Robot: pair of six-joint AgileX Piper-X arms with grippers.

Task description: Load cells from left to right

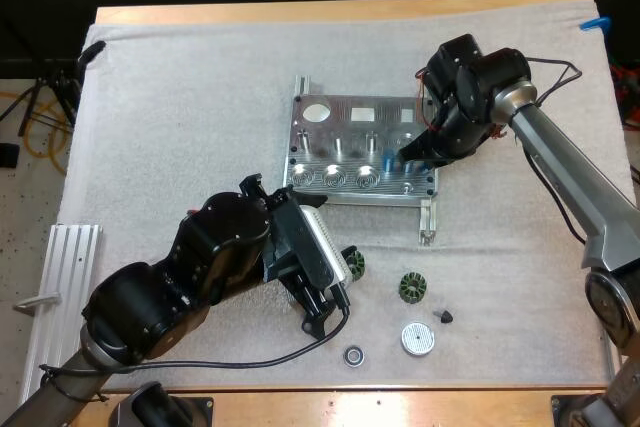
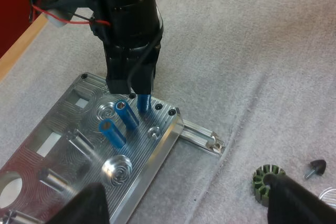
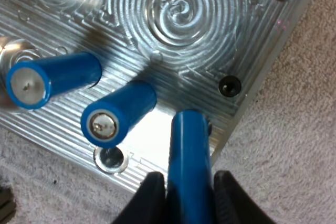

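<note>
Right wrist view: your right tool is clamping blue cell at edge of fixture, beside two seated cells. Be keeping it vertical, lowering gently. Meanwhile your left tool is hanging open, empty.

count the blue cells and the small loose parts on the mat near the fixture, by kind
blue cylinders: 3 (one held in the right pincer)
green toothed rings: 2
black cone-shaped piece: 1
white round disc: 1
small dark ring: 1
total: 8
</note>
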